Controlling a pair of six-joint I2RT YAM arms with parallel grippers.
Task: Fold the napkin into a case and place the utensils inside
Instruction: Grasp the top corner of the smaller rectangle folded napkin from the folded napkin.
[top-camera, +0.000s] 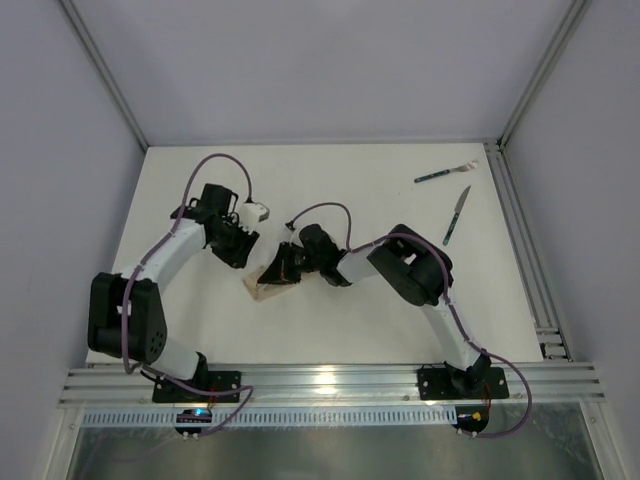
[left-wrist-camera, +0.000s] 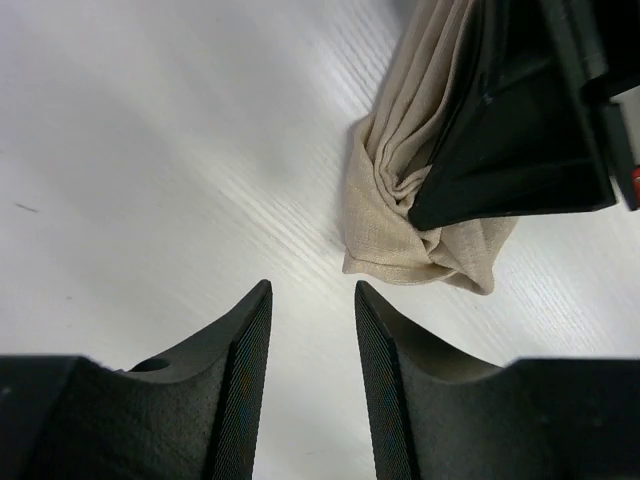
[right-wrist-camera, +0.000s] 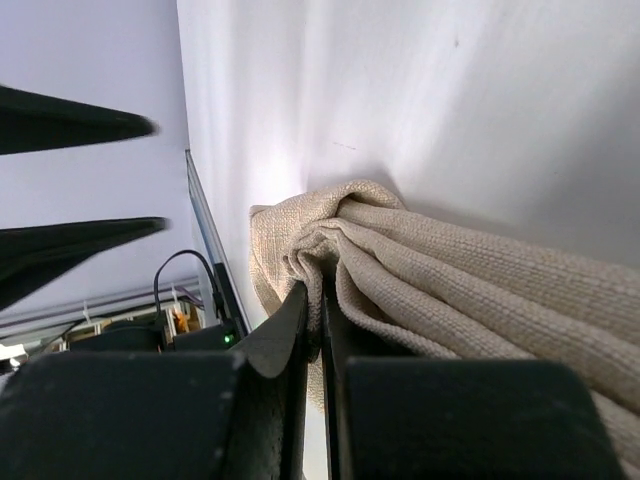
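Note:
The beige-tan napkin (top-camera: 268, 282) lies bunched in folds on the white table, left of centre. My right gripper (top-camera: 284, 268) is shut on a fold of the napkin (right-wrist-camera: 330, 255); its jaws pinch the cloth tight. In the left wrist view the napkin (left-wrist-camera: 390, 215) sits ahead and to the right, under the right gripper's black fingers (left-wrist-camera: 500, 140). My left gripper (top-camera: 243, 250) is open and empty just left of the napkin, low over the table. The fork (top-camera: 445, 173) and knife (top-camera: 456, 215), both with dark green handles, lie at the far right.
An aluminium rail (top-camera: 520, 240) runs along the table's right edge, close to the utensils. A slotted rail (top-camera: 330, 380) crosses the near edge by the arm bases. A small white part (top-camera: 258, 211) sits by the left wrist.

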